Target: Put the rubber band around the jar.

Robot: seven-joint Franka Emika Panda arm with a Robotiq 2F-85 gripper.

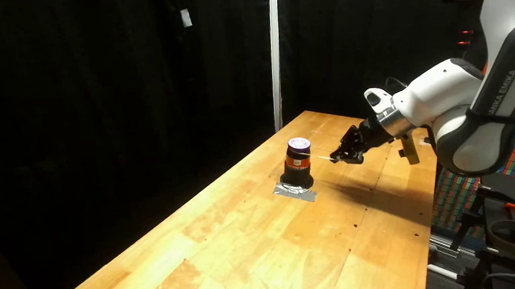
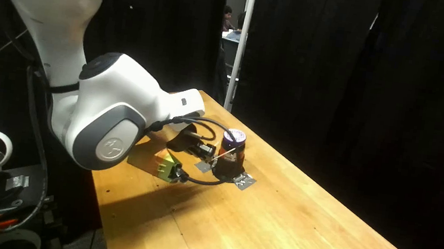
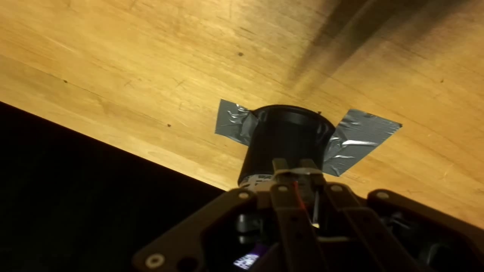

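“ANKA EMIKA” arm (image 1: 502,97), orange-labelled jar (image 1: 298,163)

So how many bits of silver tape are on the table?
2: in the wrist view, a left strip and a right strip flank the black base of the jar; more could be hidden.

Tbl (image 1: 264,236) brt w/ glare, curtains (image 1: 98,106) v. dk, shadow (image 1: 386,203) soft-edged.

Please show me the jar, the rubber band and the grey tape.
Jar (image 1: 301,164), in an exterior view: orange stripe.
Rubber band (image 2: 224,154), in an exterior view: stretched strand.
Grey tape (image 3: 358,141), in the wrist view: larger piece.
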